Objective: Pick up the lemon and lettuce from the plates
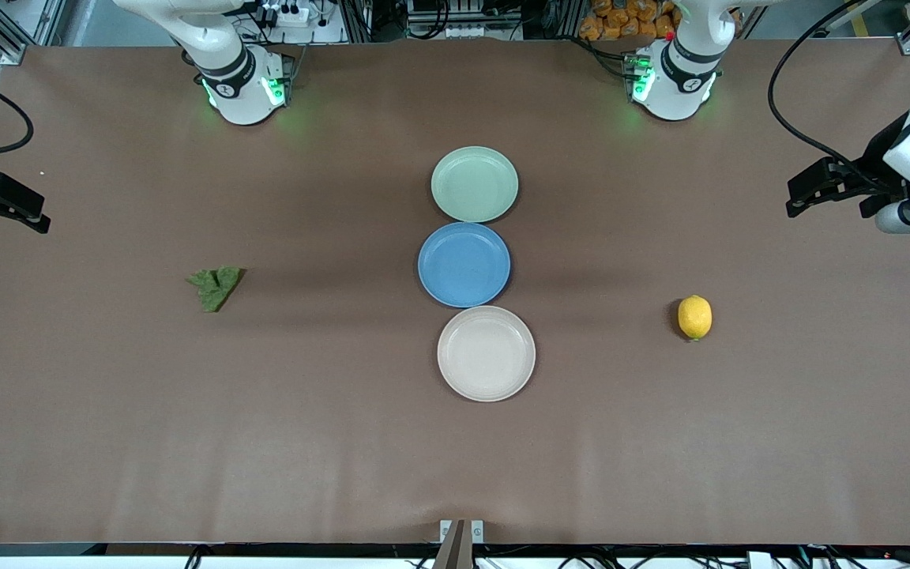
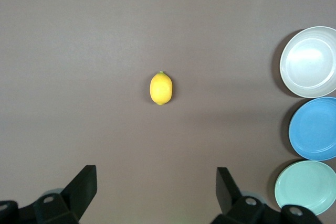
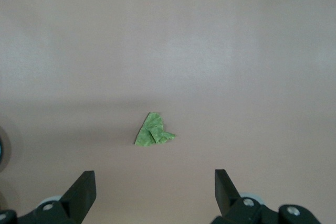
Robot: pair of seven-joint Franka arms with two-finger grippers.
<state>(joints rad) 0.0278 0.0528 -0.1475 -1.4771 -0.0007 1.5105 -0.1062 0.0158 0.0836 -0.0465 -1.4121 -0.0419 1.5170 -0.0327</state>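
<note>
The yellow lemon [image 1: 694, 317] [image 2: 160, 88] lies on the bare brown table toward the left arm's end, not on a plate. The dark green lettuce [image 1: 216, 287] [image 3: 153, 131] lies on the table toward the right arm's end. The pale green plate [image 1: 475, 184] [image 2: 307, 187] and the beige plate [image 1: 486, 353] [image 2: 310, 61] hold nothing. My left gripper [image 1: 793, 197] [image 2: 156, 171] hangs open above the table's left-arm end, apart from the lemon. My right gripper [image 1: 24, 209] [image 3: 154, 174] hangs open above the other end, apart from the lettuce.
A blue plate [image 1: 464, 264] [image 2: 315, 128] with nothing on it sits between the pale green and beige plates, the three touching in a row down the table's middle. The arm bases [image 1: 246, 83] [image 1: 672, 79] stand at the table's edge farthest from the front camera.
</note>
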